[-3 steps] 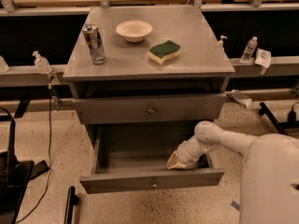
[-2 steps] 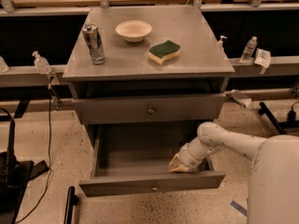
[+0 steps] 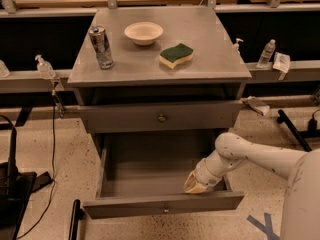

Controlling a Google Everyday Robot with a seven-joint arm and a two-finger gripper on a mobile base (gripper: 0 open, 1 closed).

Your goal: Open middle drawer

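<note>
The grey metal middle drawer [image 3: 131, 207] sits pulled well out at bottom centre of the frame, so the job looks basically done. The cream end effector [image 3: 197, 184] is inside its right front corner, can't tell if it's clenched or released. Probably only backing out is left.

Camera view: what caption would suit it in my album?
Gripper inside the open middle drawer, just behind its front panel; can, bowl and sponge on the cabinet top.

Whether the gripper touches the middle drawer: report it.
Cannot tell. Camera view: the gripper sits inside the open middle drawer, low by its front panel, overlapping it; neither contact nor gap shows plainly.
</note>
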